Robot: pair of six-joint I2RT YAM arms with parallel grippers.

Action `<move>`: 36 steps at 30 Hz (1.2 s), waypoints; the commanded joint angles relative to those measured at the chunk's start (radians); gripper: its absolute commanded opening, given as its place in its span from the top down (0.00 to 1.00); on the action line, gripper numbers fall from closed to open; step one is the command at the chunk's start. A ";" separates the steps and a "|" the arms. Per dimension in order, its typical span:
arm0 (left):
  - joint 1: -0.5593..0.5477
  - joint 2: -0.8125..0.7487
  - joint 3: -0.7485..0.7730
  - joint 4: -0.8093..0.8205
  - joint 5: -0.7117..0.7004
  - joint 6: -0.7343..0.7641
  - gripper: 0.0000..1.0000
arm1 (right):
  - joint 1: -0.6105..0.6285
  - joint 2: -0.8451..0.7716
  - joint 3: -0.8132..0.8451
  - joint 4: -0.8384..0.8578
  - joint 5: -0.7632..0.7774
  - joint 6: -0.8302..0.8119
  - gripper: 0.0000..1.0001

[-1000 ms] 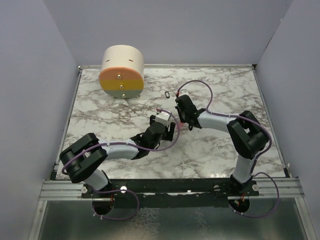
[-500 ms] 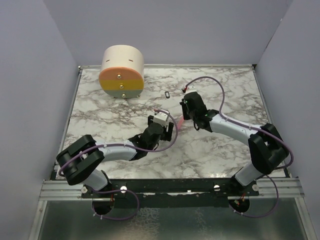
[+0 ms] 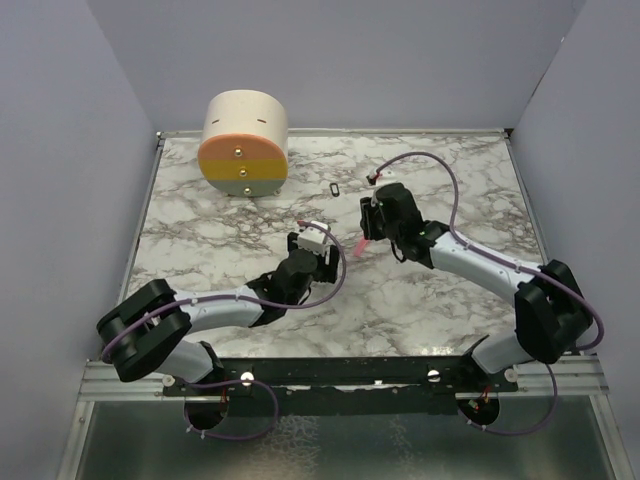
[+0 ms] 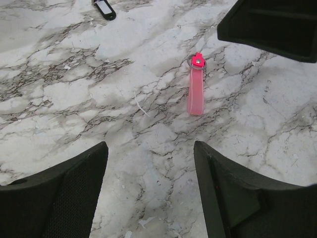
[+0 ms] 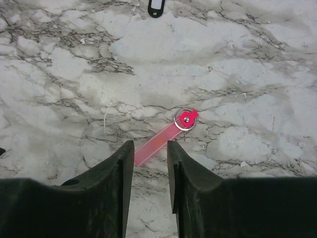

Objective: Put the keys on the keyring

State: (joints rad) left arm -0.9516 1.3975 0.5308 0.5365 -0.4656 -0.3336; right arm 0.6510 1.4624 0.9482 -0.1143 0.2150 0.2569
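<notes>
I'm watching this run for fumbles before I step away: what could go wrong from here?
1. The pink key lies flat on the marble, well below the open jaws of the right tool; a grasp may slip.
2. The keyring lies apart and looks tiny; threading may miss.

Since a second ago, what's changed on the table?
The right gripper rose and its jaws parted, apparently releasing the keys, which lie flat on the table. The left gripper, jaws open, drew back slightly toward its base. The keyring and the round tub stayed put.
</notes>
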 commanded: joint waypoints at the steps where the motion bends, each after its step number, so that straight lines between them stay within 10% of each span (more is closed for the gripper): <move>1: -0.007 -0.051 -0.018 0.026 -0.040 0.000 0.27 | 0.007 0.116 0.066 -0.085 0.032 -0.013 0.65; 36: -0.008 -0.019 -0.010 0.026 -0.074 0.025 0.27 | 0.025 0.469 0.192 -0.017 0.260 -0.062 0.79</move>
State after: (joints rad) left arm -0.9516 1.3632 0.5083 0.5392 -0.5129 -0.3183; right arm 0.6704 1.8999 1.1221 -0.1467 0.4259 0.2050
